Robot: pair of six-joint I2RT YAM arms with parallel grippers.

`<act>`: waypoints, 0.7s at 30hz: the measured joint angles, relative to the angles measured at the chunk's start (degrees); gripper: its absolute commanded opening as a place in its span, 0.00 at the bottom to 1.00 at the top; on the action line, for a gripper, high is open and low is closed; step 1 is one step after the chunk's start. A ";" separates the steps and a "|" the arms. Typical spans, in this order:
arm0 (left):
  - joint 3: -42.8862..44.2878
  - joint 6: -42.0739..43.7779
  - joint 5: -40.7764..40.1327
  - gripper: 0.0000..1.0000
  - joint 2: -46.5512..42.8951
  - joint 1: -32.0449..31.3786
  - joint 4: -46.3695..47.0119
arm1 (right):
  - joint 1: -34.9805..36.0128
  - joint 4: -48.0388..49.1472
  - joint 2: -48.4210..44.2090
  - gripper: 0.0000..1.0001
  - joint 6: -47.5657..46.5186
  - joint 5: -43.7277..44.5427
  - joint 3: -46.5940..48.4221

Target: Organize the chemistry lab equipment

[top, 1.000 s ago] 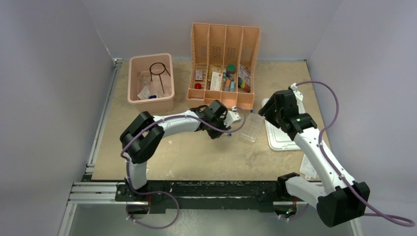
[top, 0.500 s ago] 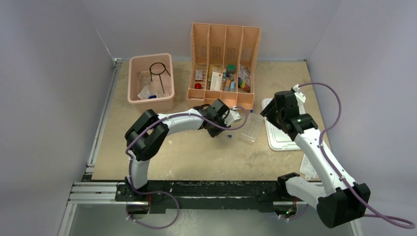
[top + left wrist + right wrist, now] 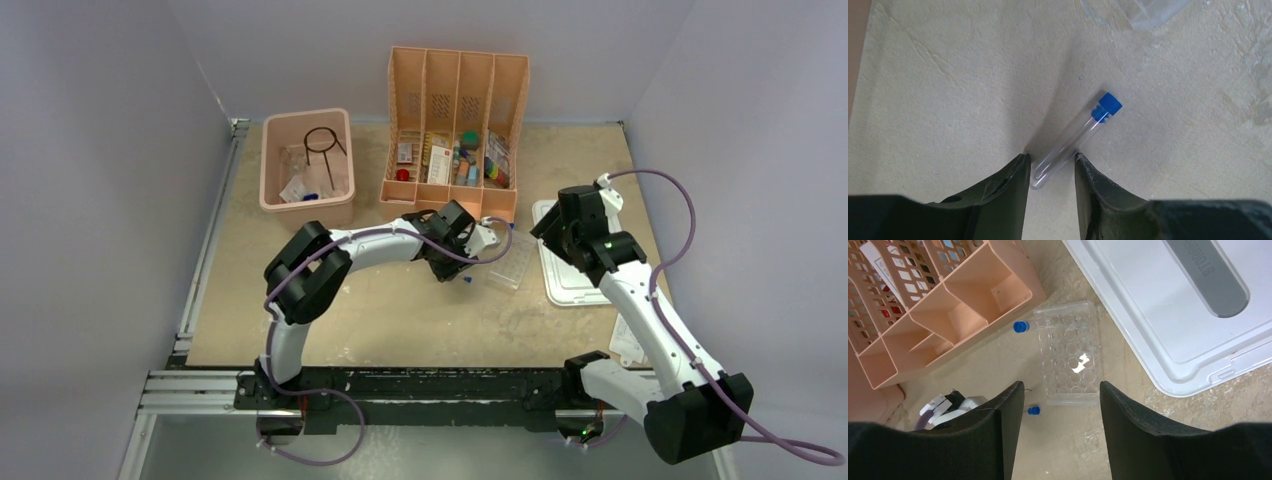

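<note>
A thin blue-capped tube (image 3: pixel 1075 135) lies on the table, its cap (image 3: pixel 467 278) pointing toward the clear plastic tube rack (image 3: pixel 508 262). My left gripper (image 3: pixel 1052 167) is low over the table, jaws narrowly apart on either side of the tube's closed end. A second blue-capped tube (image 3: pixel 1020 326) lies along the rack's (image 3: pixel 1068 360) far edge. My right gripper (image 3: pixel 1062 390) is open and empty above the rack. The black wire ring tripod (image 3: pixel 323 145) and clear packets (image 3: pixel 298 185) are in the pink bin (image 3: pixel 270 165).
The orange divider organizer (image 3: pixel 455 150) with colourful small items stands just behind the rack. The white lid (image 3: pixel 575 265) lies right of the rack, under my right arm. A white sheet (image 3: pixel 628 345) lies at the table's right front edge.
My left gripper has slid right, up to the lying tube, so its fingers now flank the tube's closed end. My right gripper shifted slightly right, then held still.
</note>
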 measured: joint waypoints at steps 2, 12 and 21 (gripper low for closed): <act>1.16 0.04 0.07 0.29 0.79 -0.24 -0.28 | 0.00 -0.13 0.00 0.59 0.00 0.31 0.00; -0.70 -0.24 -0.07 0.10 -0.11 -0.35 1.99 | 0.00 -0.35 -0.59 0.59 0.42 0.39 -0.15; -7.85 -3.50 0.98 0.09 -5.29 -0.44 4.42 | 0.00 2.10 -1.01 0.63 -0.44 -6.80 -4.17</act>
